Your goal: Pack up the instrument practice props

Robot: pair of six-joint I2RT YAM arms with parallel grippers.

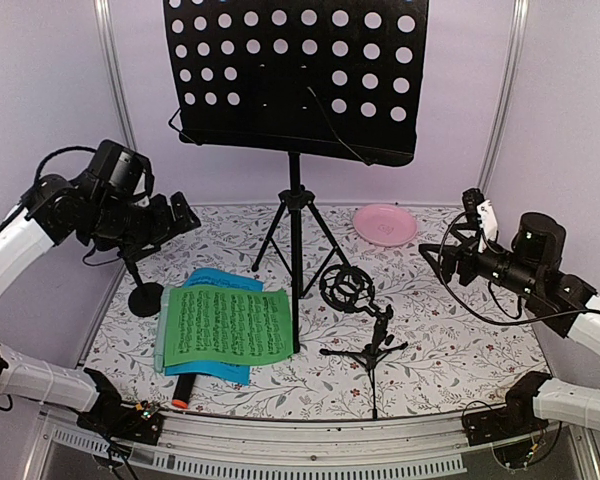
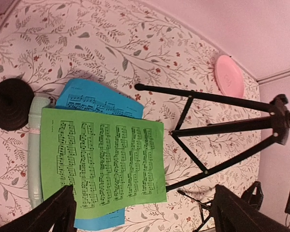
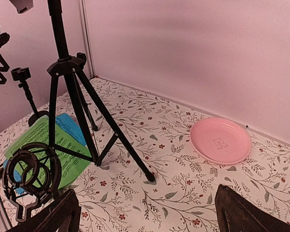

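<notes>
Left gripper point(image 2: 144, 195), right gripper point(image 3: 145, 193) spread wide, empty

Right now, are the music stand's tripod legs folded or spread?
Spread. The tripod legs splay outward, their feet wide apart on the table; the music stand stands upright.

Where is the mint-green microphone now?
In the left wrist view, the mint-green microphone lies left of the green sheet, near the round black base.
</notes>
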